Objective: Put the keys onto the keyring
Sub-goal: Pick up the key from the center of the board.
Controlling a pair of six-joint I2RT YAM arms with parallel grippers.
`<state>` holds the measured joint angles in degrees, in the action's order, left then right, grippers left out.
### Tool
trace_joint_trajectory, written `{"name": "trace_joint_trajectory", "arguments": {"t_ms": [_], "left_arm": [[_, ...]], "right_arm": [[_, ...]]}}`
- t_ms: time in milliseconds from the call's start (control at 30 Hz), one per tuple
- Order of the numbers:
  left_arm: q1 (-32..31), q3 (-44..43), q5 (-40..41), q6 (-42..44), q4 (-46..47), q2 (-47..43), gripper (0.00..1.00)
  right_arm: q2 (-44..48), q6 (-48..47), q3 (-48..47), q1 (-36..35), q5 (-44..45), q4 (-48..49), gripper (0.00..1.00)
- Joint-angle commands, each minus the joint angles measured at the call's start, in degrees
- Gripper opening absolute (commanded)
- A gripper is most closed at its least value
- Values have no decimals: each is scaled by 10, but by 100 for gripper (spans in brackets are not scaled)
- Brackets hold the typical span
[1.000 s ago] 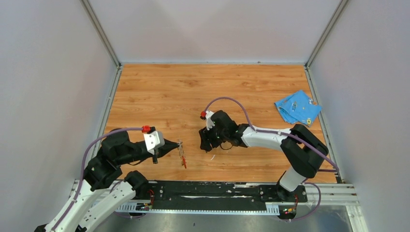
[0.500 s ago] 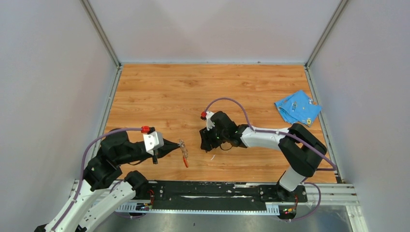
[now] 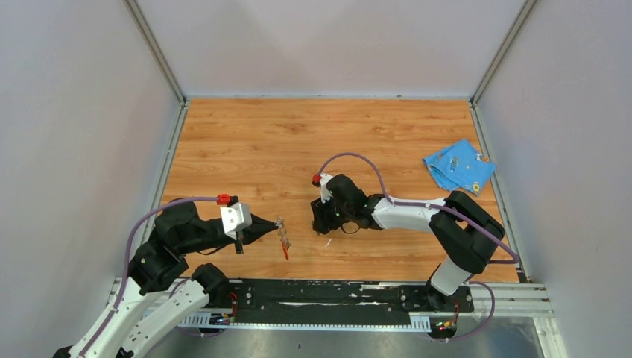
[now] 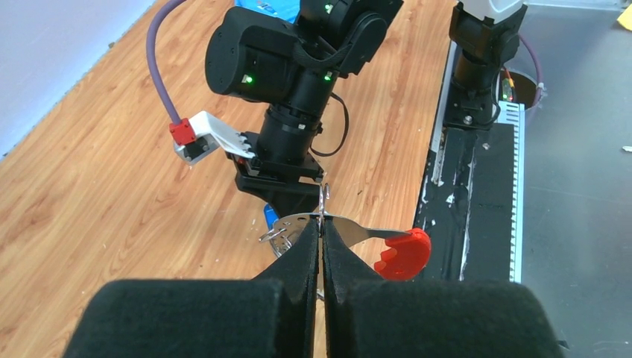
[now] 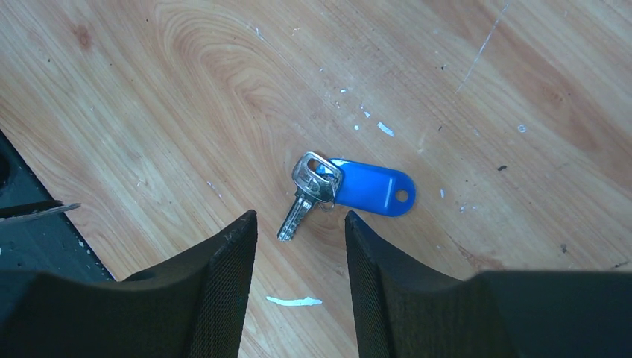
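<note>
L gripper (image 4: 322, 237) pinches keyring (image 4: 401, 253), R gripper (image 5: 299, 225) over key (image 5: 305, 197)

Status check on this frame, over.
Left hand shut on keyring. Right hand open over blue key, not gripping. Nothing blocking.

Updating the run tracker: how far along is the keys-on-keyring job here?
Done: the left gripper is shut on the keyring, lifted off the table. In hand: the right gripper hangs open over the blue-tagged key lying on the table. Left: grasp that key and thread it on; metal pieces, one with a red end, already hang on the keyring, and no second loose key shows.
</note>
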<state>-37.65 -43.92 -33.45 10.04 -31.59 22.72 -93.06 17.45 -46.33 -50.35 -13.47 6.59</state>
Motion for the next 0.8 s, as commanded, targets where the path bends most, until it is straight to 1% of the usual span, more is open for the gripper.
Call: {"name": "trace_joint_trajectory", "arguments": {"t_ms": [0, 200, 567, 767], "left_arm": [[-1, -9, -9, -9, 21, 0, 0], [-1, -10, -8, -8, 21, -1, 0], [-1, -12, -12, -13, 21, 0, 0], [-1, -13, -13, -15, 23, -1, 0]], "right_arm": [[-3, 10, 4, 8, 9, 23, 49], [-8, 16, 4, 9, 14, 32, 44], [-7, 14, 10, 14, 17, 30, 43], [-22, 16, 10, 15, 13, 37, 41]]}}
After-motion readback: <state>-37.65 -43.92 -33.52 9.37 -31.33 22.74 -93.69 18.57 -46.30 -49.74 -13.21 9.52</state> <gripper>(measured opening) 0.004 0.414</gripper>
